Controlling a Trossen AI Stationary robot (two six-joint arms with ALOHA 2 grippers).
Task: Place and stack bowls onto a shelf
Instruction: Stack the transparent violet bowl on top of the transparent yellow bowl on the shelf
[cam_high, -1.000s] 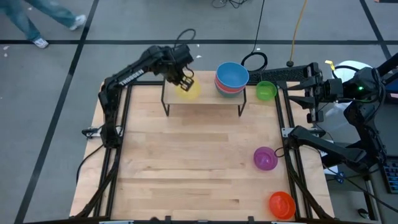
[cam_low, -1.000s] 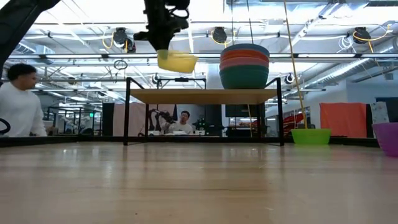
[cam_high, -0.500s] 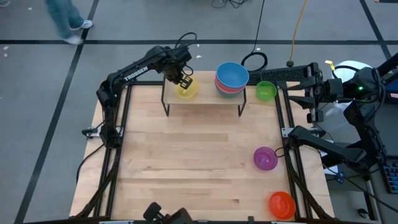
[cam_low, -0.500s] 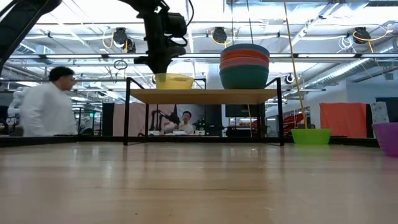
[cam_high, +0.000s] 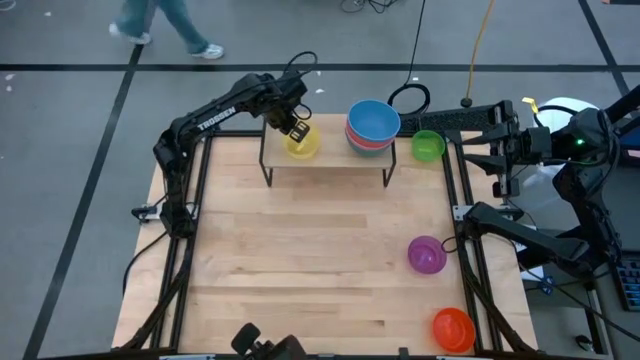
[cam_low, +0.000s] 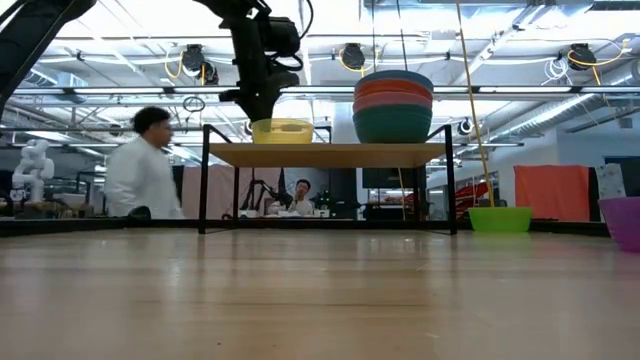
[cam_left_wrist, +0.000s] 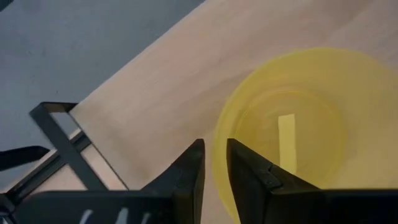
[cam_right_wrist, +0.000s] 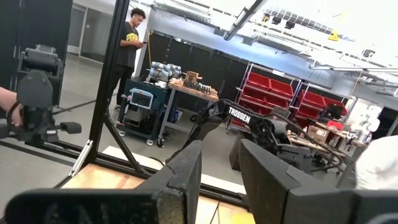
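Note:
The yellow bowl (cam_high: 300, 143) (cam_low: 282, 131) stands upright on its base on the left part of the shelf (cam_high: 340, 165) (cam_low: 330, 154). My left gripper (cam_left_wrist: 214, 155) (cam_high: 296, 128) points down over the bowl's far-left rim. It is open a little, one finger inside the bowl (cam_left_wrist: 292, 130) and one outside, with a gap showing around the rim. A stack of bowls with a blue one on top (cam_high: 373, 122) (cam_low: 393, 105) sits on the shelf's right part. My right gripper (cam_right_wrist: 221, 155) waits open and empty, raised at the table's right side.
A green bowl (cam_high: 427, 146) sits on the table right of the shelf. A purple bowl (cam_high: 427, 255) and an orange-red bowl (cam_high: 453, 328) sit near the right edge. A person walks past beyond the table's far side (cam_low: 145, 165). Bare wood lies in front of the shelf.
My left gripper has come down toward the shelf with the yellow bowl. The bowl hung tilted above the shelf's left part. It now stands level on the board.

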